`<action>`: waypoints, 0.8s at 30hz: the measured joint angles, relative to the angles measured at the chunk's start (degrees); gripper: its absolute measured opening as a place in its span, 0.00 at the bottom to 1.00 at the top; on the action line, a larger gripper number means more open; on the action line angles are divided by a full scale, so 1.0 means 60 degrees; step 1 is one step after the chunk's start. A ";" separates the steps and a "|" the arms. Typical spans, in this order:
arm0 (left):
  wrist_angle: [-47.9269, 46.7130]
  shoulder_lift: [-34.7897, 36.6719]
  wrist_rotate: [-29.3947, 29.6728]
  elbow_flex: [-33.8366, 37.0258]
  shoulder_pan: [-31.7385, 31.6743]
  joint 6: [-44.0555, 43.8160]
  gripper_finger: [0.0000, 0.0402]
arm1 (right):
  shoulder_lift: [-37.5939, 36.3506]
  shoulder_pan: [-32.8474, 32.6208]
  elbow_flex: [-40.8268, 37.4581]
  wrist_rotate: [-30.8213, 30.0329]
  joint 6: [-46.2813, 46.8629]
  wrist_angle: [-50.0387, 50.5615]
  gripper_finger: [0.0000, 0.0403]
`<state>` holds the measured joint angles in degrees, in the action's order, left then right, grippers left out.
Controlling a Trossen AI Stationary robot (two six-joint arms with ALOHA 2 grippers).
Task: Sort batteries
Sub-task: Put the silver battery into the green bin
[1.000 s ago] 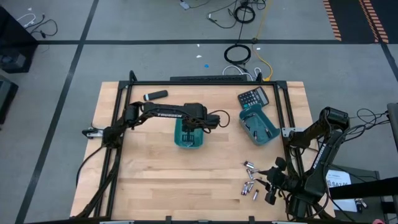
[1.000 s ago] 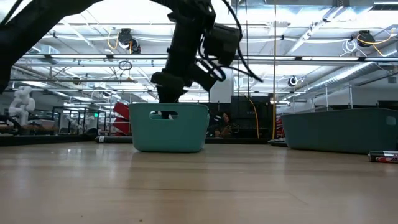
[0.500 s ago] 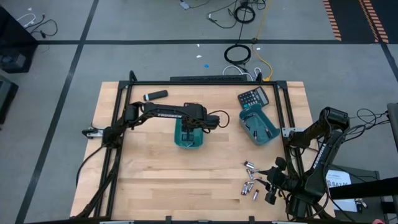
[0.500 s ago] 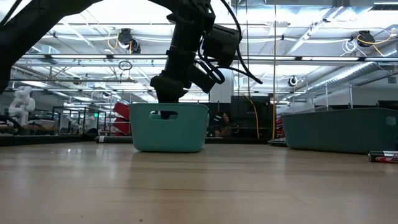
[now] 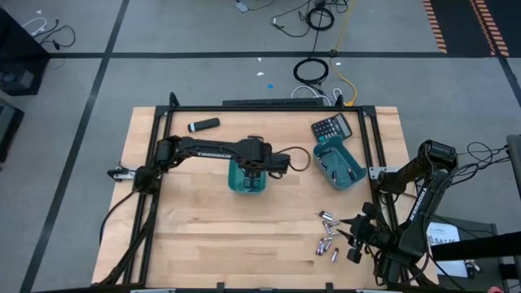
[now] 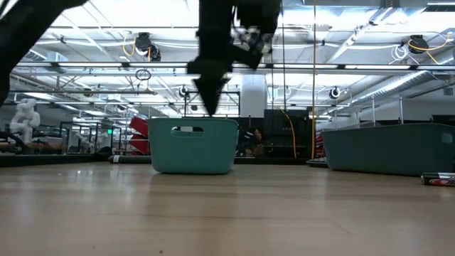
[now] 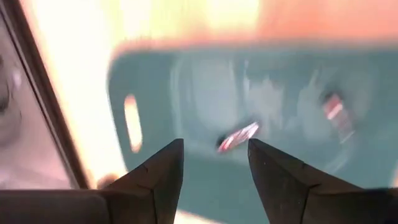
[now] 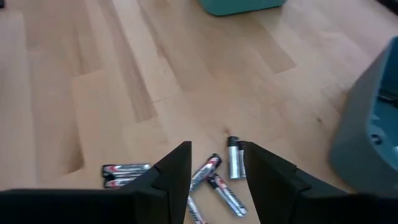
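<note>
Several batteries [image 5: 327, 236] lie loose on the wooden table near its right front, also seen in the right wrist view [image 8: 233, 159]. My right gripper [image 5: 358, 232] [image 8: 214, 163] hovers open just short of them, touching none. My left gripper [image 5: 251, 168] [image 6: 211, 105] hangs open above the middle teal bin [image 5: 248, 177], fingers pointing down, clear of its rim. Inside that bin lie two batteries [image 7: 238, 137] [image 7: 334, 107], blurred in the left wrist view. A second teal bin [image 5: 338, 164] at the right holds more batteries.
A dark calculator [image 5: 331, 127] lies behind the right bin. A black cylinder with a white tip [image 5: 203, 124] lies at the far left. A black frame rail [image 5: 376, 175] runs along the table's right side. Bare wood stretches across the near left [image 5: 203, 236].
My left gripper has risen from the mouth of the middle teal bin to above its rim and tipped more steeply downward. The bin has stayed in place. My right gripper has kept still over the loose batteries.
</note>
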<state>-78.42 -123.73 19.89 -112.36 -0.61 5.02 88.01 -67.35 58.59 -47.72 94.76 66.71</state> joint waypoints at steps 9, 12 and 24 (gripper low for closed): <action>0.3592 0.0342 -0.0737 0.0000 0.1786 0.1220 0.47 | 0.0000 0.0180 -0.0902 -0.0311 0.1545 -0.0163 0.34; 0.4341 0.0261 -0.0650 0.0000 0.2305 0.1727 0.47 | 0.0006 0.0468 -0.1285 0.0693 0.0833 -0.1168 0.34; 0.5652 0.0172 -0.1484 0.0269 0.2838 0.0488 0.46 | 0.0004 0.1483 -0.0608 0.2738 -0.5054 -0.3734 0.34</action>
<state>-44.51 -122.69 10.98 -110.74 16.42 7.94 88.03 -58.45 54.94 -31.29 64.43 44.31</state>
